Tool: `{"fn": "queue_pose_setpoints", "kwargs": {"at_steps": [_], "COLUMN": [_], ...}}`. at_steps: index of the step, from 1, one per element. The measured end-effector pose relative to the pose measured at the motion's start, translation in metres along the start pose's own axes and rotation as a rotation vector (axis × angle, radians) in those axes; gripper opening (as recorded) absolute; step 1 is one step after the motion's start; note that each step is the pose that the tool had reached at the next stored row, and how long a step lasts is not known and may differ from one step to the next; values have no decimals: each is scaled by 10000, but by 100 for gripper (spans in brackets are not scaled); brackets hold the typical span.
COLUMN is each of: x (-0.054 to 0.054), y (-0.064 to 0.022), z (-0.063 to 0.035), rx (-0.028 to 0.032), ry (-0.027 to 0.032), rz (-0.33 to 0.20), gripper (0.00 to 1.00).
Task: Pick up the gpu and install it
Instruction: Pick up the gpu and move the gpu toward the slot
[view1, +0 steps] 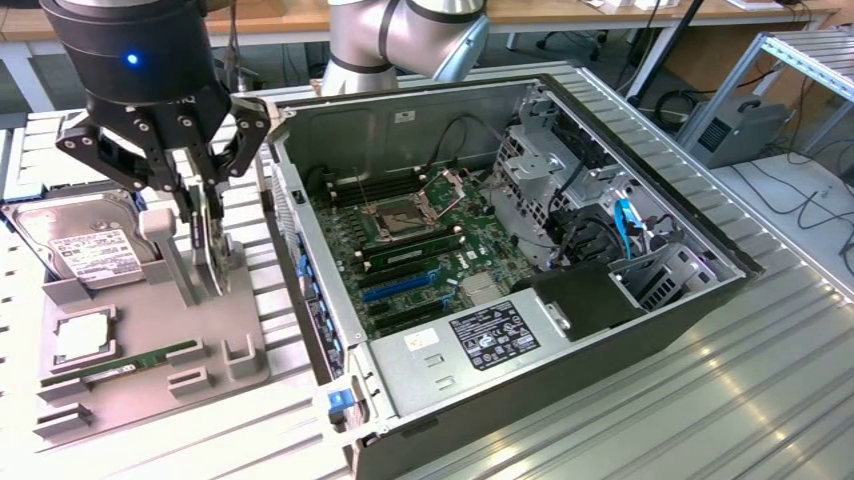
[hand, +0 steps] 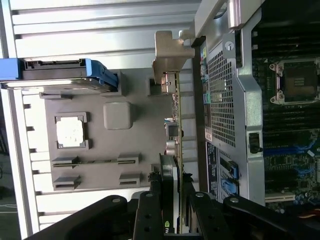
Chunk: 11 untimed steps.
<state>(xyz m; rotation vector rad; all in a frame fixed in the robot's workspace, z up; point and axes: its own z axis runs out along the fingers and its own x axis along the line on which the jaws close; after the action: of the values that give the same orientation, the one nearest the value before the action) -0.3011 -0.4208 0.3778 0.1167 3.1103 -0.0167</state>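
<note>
Exterior view: one gripper (view1: 203, 228) hangs over the grey holder (view1: 154, 320) near the tabletop's (view1: 747, 400) edge at the exterior view's left. Its two fingers pinch the single gpu (view1: 211, 262), which hangs upright above the holder's side nearest the one open computer case (view1: 534, 330). One hard drive (view1: 87, 250), one processor chip (view1: 83, 337) and one memory stick (view1: 120, 362) sit in the holder.

Wrist view: both fingers (hand: 150, 215) clamp the gpu (hand: 170, 170) just beside the case (hand: 225, 100).

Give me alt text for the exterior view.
A robot claw grips a graphics card held upright above a grey tray at the exterior view's left. An open computer case lies beside it, motherboard exposed.
</note>
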Motion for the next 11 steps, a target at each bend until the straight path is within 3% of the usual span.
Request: {"fn": "queue_pose_setpoints", "kwargs": {"at_steps": [11], "x": [-4], "y": [-1], "z": [-139], "rx": [1], "ry": [1], "rz": [0], "gripper": [27]}}
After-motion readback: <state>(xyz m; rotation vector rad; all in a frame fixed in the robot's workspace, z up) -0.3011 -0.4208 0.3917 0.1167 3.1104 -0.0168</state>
